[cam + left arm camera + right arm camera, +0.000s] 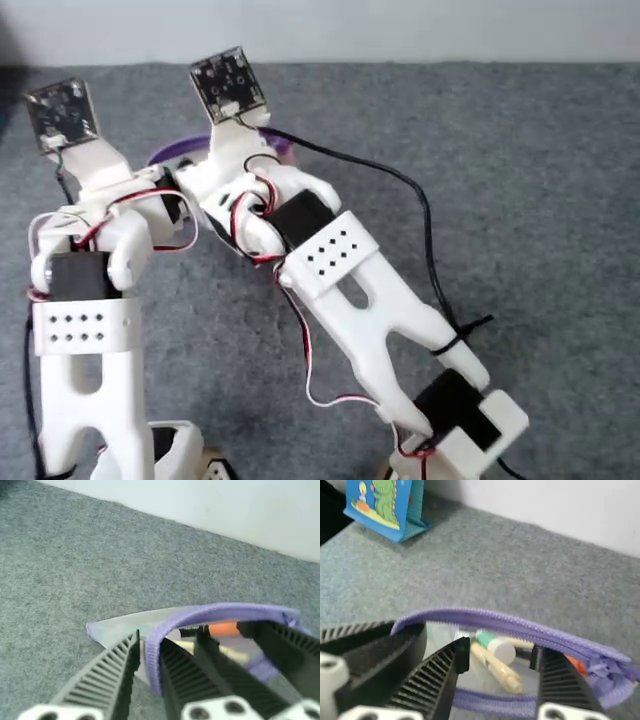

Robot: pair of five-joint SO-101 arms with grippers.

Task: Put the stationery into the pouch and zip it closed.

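Observation:
A clear pouch (470,640) with a purple zip edge (520,626) lies open at the back of the table; a bit of it shows in the high view (178,150) behind both arms. Inside lie a beige pencil (497,669), a stick with a green and white end (496,646) and an orange item (223,628). My left gripper (150,642) is shut on the pouch's purple edge (152,667) at one end of the mouth. My right gripper (500,652) stands open over the mouth, one finger on each side of the stationery, close beside the left gripper.
A blue box with a dinosaur picture (390,502) stands farther back near the wall. The grey felt table (540,180) stretches to the right of the arms. A black cable (425,220) runs along the right arm.

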